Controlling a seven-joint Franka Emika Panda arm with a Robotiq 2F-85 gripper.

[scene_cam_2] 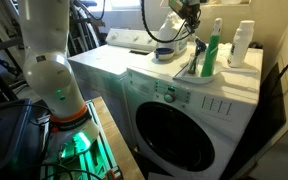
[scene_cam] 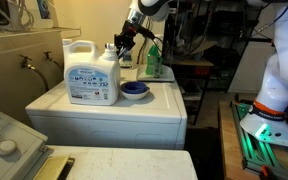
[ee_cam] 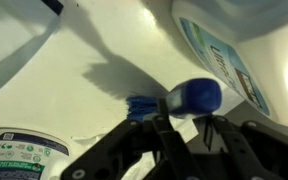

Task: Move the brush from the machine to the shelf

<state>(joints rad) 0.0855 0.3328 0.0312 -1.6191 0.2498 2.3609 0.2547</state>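
My gripper [ee_cam: 189,120] is shut on the brush [ee_cam: 194,96]. In the wrist view the brush's blue rounded part sits between my fingers, with blue bristles to its left. In both exterior views my gripper [scene_cam: 124,43] [scene_cam_2: 188,16] hangs above the back of the white machine [scene_cam: 104,112] [scene_cam_2: 134,62], just behind the detergent jug. A slim dark shape [scene_cam_2: 195,60] below my gripper looks like the brush. The pale beige shelf [scene_cam: 14,28] runs dimly along the wall beside the machine.
On the machine top stand a white detergent jug [scene_cam: 92,73] [ee_cam: 229,50], a round blue dish [scene_cam: 134,90] [scene_cam_2: 167,53], a green bottle [scene_cam: 152,62] [scene_cam_2: 213,50] and a white bottle [scene_cam_2: 243,44]. A grey-white unit with a round knob [scene_cam: 6,145] is at the front.
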